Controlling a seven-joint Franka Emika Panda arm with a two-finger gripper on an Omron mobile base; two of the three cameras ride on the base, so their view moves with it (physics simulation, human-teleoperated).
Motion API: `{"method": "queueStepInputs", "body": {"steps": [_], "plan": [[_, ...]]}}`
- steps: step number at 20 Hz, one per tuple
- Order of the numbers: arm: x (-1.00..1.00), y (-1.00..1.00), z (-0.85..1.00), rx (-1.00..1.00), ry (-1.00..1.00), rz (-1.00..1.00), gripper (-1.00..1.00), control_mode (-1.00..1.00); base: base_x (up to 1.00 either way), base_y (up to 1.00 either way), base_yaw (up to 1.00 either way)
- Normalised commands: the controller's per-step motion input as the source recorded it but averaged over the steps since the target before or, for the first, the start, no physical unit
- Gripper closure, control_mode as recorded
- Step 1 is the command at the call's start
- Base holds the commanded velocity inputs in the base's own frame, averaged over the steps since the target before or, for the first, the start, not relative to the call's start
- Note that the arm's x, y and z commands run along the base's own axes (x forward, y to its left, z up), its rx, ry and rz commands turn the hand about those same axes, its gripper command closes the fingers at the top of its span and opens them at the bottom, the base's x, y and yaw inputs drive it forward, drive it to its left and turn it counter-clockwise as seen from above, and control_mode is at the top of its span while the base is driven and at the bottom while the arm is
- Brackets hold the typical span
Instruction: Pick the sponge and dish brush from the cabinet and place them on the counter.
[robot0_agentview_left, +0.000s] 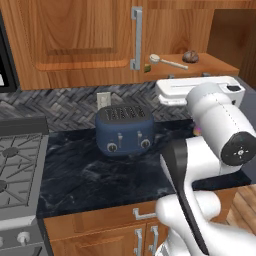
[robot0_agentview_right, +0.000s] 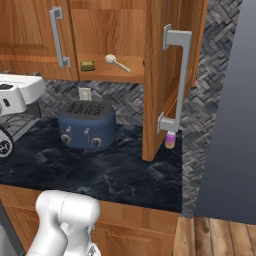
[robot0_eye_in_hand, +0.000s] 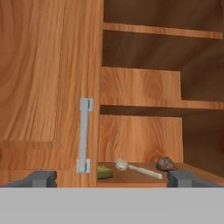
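Fingertips of my hand (robot0_eye_in_hand: 112, 178) stand wide apart and hold nothing, aimed into the open cabinet (robot0_eye_in_hand: 144, 92). Straight ahead on its bottom shelf sits the sponge (robot0_eye_in_hand: 104, 171), beside it the brush (robot0_eye_in_hand: 136, 169), head toward the sponge, handle running right. Sponge looks nearer centre, so I'd go there first.
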Motion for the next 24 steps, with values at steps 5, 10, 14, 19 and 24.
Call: {"method": "queueStepInputs", "body": {"steps": [5, 10, 14, 19, 24], "plan": [[0.22, 0.00, 0.00, 0.00, -0.01, 0.09, -1.00, -1.00, 0.00, 0.00, 0.00], [0.20, 0.05, 0.00, 0.00, -0.02, 0.11, -1.00, -1.00, 0.00, 0.00, 0.00], [0.24, 0.13, 0.00, 0.00, -0.01, 0.07, -1.00, -1.00, 0.00, 0.00, 0.00], [0.33, 0.24, -0.10, 0.00, -0.03, -0.01, -1.00, -1.00, 0.00, 0.00, 0.00], [0.32, 0.21, -0.03, -0.02, -0.01, -0.05, -1.00, -1.00, 0.00, 0.00, 0.00]]}}
